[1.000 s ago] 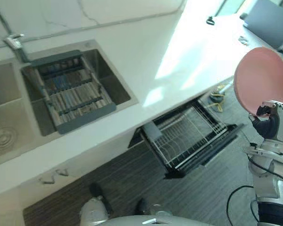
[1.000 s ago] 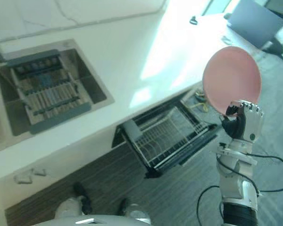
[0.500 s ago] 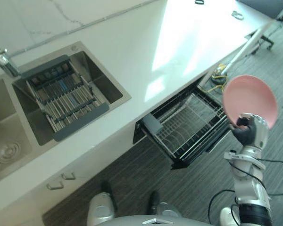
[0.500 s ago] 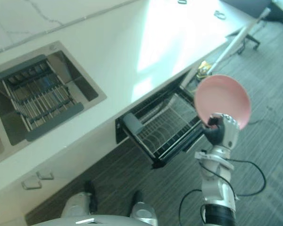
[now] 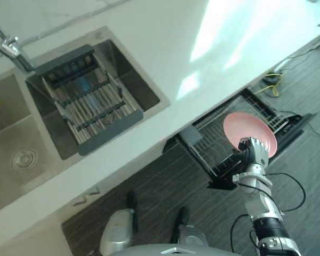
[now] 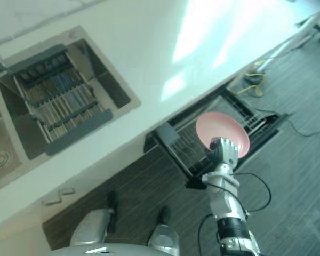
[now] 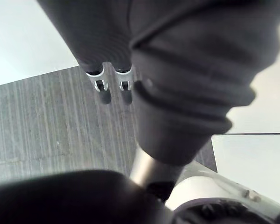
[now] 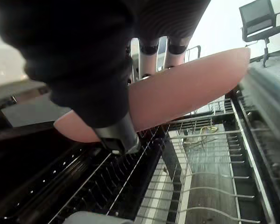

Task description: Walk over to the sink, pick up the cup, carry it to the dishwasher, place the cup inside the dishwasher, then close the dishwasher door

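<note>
A round pink dish (image 5: 250, 130) is what I am carrying; no cup is in sight. My right hand (image 5: 254, 152) is shut on the dish's near rim, fingers (image 8: 116, 133) on top and thumb underneath. The dish (image 8: 186, 88) lies nearly flat, just above the pulled-out wire rack (image 8: 200, 186) of the open dishwasher (image 6: 181, 144) under the counter. My left hand (image 7: 113, 88) hangs over the dark floor, its fingers relaxed and holding nothing.
The white countertop (image 5: 213, 48) runs across the scene above the dishwasher. At the left, a steel sink (image 5: 128, 74) holds a grey drying rack (image 5: 88, 104), with a faucet (image 5: 10, 48) behind it. Yellow cable (image 5: 272, 80) lies on the floor past the dishwasher.
The camera has shifted. My right hand has come down with the pink dish from beside the counter to just above the dishwasher rack, and the dish has tipped from upright to nearly flat.
</note>
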